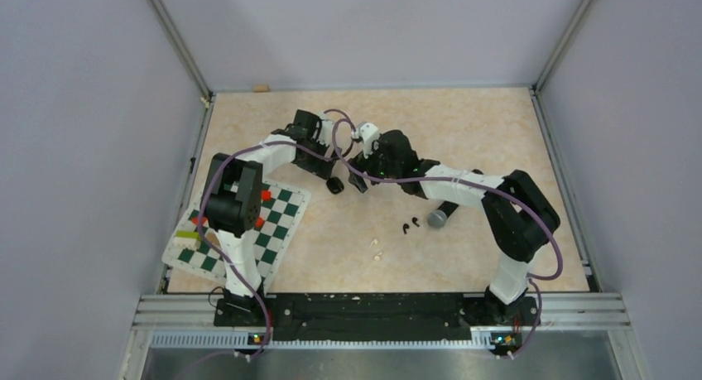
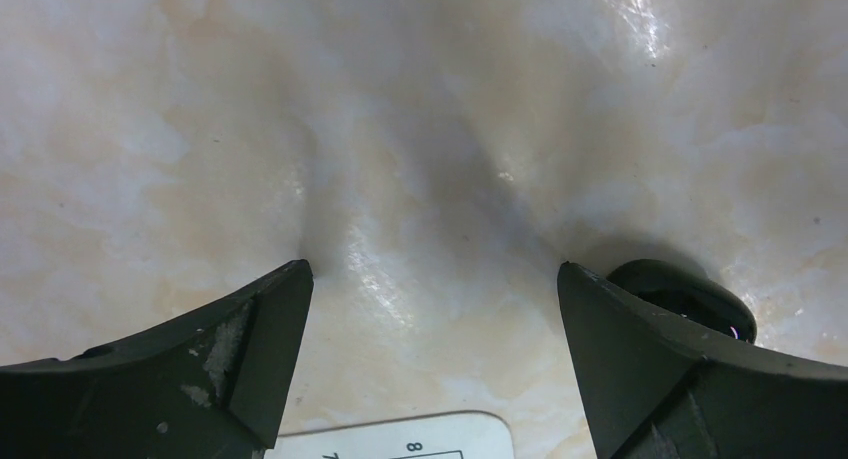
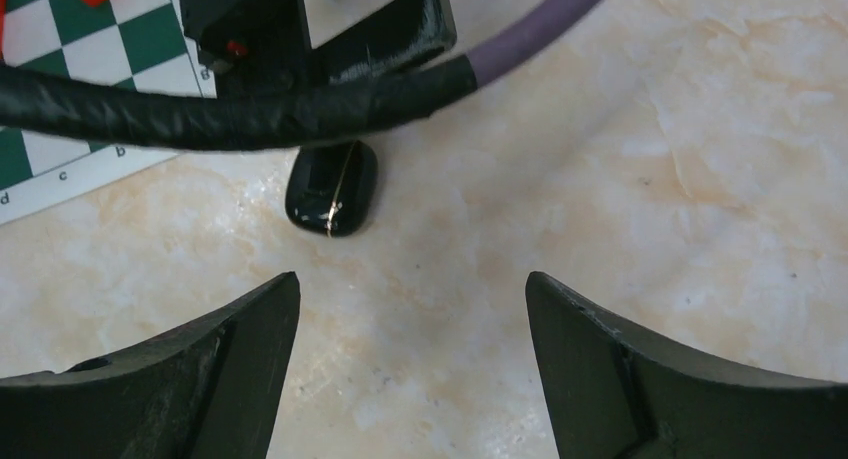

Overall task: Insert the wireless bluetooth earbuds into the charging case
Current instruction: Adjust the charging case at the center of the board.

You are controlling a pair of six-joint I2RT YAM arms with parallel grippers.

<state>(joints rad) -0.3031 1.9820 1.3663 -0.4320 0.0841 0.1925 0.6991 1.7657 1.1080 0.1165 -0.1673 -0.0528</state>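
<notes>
Two black stemmed earbuds are lying loose on the beige marbled worktop, right beside the grey mesh head of a dark handheld microphone. Two white stemmed earbuds sit a bit left of those and closer to the arm bases. None of them is in the case.

That glossy black rounded charging case is well apart from both pairs, further up the worktop and just off the corner of the green-and-white chessboard mat. It has a thin bright line across it, and I can't tell from these views if the lid is open or shut.

Both arms reach in over the case. The left gripper has its jaws spread wide with only bare worktop between them. In the left wrist view the case sits just outside the right-hand finger, half hidden behind it, so it's beside the jaws and not between them. A white corner of the mat's border shows at the bottom of that view.

The right gripper also has its jaws wide apart and holds nothing. The case lies ahead of them, partly under the left arm's black-wrapped purple cable. A few red pieces sit on the mat.
</notes>
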